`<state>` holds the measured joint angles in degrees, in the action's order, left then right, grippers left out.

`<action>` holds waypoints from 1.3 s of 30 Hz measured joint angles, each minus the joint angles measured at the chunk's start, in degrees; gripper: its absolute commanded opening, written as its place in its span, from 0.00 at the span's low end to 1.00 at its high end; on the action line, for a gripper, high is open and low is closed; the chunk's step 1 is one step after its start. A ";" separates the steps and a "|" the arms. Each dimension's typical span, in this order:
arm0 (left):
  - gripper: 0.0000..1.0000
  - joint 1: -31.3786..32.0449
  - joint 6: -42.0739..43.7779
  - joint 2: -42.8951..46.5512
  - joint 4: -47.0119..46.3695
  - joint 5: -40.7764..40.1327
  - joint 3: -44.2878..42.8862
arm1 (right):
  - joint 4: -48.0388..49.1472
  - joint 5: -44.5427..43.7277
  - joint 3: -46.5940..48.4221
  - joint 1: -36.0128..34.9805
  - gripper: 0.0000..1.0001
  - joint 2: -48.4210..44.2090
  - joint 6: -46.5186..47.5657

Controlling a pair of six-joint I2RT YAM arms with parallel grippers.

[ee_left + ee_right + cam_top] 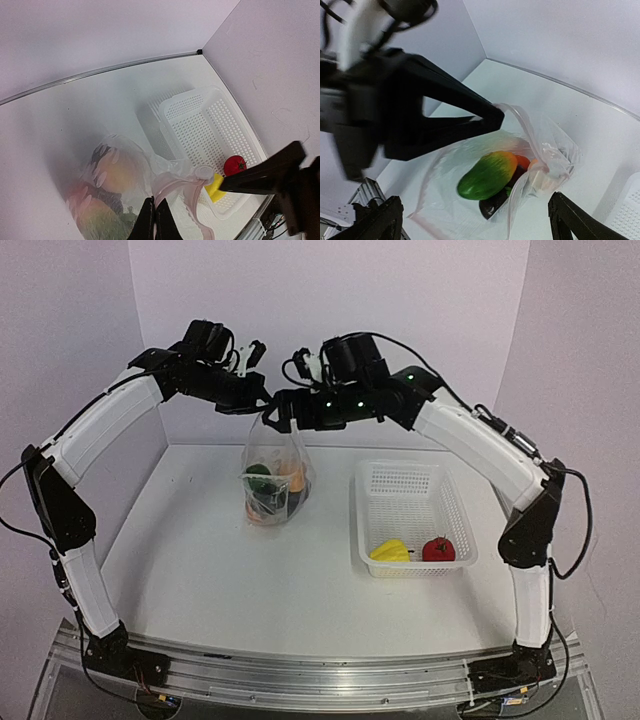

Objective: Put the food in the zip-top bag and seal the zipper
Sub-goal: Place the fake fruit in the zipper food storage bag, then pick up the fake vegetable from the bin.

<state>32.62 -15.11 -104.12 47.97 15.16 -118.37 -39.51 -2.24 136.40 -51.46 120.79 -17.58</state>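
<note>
Above table (pixel 200 570) centre | left jaws clenched on zip-top bag (pixel 276 447) rim | right jaws spread wide, apparently touching nothing

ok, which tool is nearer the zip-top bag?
Left. The left tool is shut on the zip-top bag at its top edge; the right tool hangs open above its mouth, apparently not touching.

Bright, even light — soft shadows; zip-top bag (pixel 115 182) hazy in left wrist view.

Food (pixel 272 492) in the zip-top bag (pixel 283 445), left of the basket (pixel 405 485)
</note>
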 measured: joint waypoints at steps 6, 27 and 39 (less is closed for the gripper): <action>0.00 -0.01 0.02 0.00 0.00 -0.81 0.00 | -4.39 -3.63 -6.05 0.90 0.98 -14.06 -1.60; 0.00 -0.02 0.04 0.00 0.00 -1.44 0.00 | -35.69 -4.59 -30.58 12.17 0.91 -5.59 -10.87; 0.00 -0.02 0.05 0.00 0.00 -1.44 0.00 | -34.98 1.03 -36.65 13.25 0.92 -2.16 -9.53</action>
<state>32.60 -15.07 -104.12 47.97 13.72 -118.37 -74.49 -1.21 99.75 -38.21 118.63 -27.11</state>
